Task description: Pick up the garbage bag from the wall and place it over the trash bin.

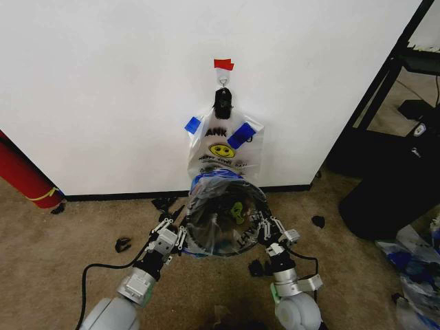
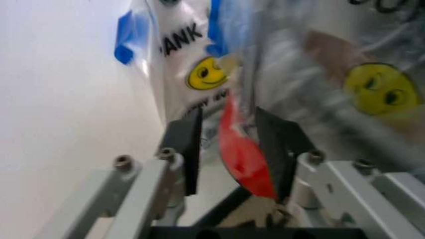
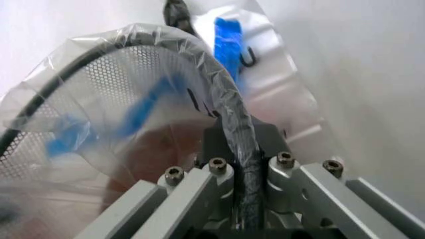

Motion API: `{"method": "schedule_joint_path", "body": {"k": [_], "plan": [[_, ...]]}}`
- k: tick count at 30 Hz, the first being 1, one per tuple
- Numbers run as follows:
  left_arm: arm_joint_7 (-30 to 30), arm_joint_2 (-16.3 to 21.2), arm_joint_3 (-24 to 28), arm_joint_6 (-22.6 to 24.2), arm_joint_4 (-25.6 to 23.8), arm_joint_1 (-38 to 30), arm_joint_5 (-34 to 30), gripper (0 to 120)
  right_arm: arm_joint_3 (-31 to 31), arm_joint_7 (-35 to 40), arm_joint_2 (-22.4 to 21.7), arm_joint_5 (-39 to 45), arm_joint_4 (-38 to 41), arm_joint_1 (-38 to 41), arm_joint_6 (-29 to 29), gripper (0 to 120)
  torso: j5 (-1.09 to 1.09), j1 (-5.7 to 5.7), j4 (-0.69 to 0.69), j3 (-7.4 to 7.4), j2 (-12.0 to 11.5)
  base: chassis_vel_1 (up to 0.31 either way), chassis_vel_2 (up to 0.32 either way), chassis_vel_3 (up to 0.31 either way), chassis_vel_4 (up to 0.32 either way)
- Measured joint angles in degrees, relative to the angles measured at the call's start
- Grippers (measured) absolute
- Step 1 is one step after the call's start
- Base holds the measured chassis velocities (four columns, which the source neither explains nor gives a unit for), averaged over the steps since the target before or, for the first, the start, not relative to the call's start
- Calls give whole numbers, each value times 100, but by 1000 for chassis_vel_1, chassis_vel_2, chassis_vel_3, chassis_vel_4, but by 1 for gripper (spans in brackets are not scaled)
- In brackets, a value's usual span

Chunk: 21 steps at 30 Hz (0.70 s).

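I am holding the garbage bag (image 1: pixel 227 223) stretched over the trash bin (image 1: pixel 194 242): right gripper (image 3: pixel 244 164) clamping film and rim, left gripper (image 2: pixel 229 149) gaping (thin plastic), so it is risking slipping off.

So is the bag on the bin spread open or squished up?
Spread open. The garbage bag is stretched round the trash bin rim, with the left pincer and right pincer at its sides.

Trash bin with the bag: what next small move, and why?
Probably ease the open left pincer away: the thin see-through plastic garbage bag already spans the mouth of the small round black trash bin, and the right pincer clamps the film-wrapped rim. The left pincer is open beside the bin.
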Motion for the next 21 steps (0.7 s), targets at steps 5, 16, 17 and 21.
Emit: {"method": "schedule_joint_path", "body": {"k": [5, 16, 17, 21], "plan": [[196, 13, -229, -273, 295, -232, -7, 52, 126, -297, -103, 247, -186, 7, -36, 0, -1, 0, 0, 0, 0, 0, 0, 0, 0], [1538, 382, -394, -362, 253, -721, -2073, 98, 731, -2410, -596, 469, -551, 20, -158, 0, 1, 0, 0, 0, 0, 0, 0, 0, 0], [1889, 424, -394, -477, 319, -768, -2175, 99, 847, -2716, -655, 462, -617, 50, -182, 0, 1, 0, 0, 0, 0, 0, 0, 0, 0], [2342, 465, -385, -637, 433, -838, -2287, 100, 998, -3110, -738, 404, -708, 81, -211, 0, 0, 0, 0, 0, 0, 0, 0, 0, 0]]}}
